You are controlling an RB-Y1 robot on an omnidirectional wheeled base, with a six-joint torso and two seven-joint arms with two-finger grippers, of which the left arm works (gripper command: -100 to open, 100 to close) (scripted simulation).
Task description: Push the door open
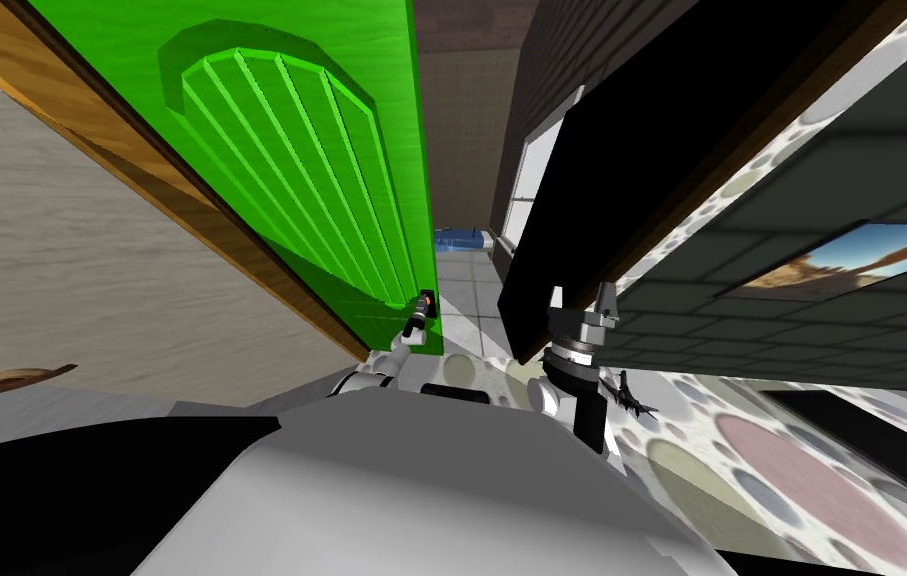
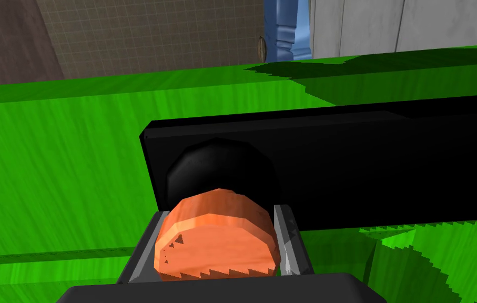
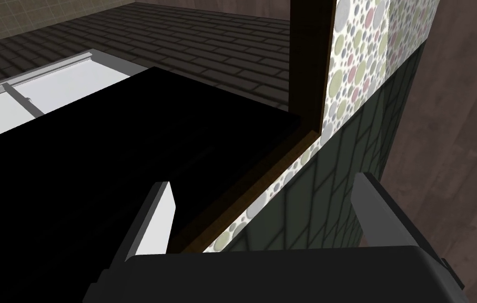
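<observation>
While the left gripper is clamped on the orange knob — fingers pressed to both its sides — the green door stands ajar at the robot's left front, hung in a wooden frame. Knob sits on a black plate mounted on the door face. Pale tiled floor shows through the gap. Right gripper — fingers spread, holding nothing — hangs near a dark jamb, with spotted wallpaper just beside it.
</observation>
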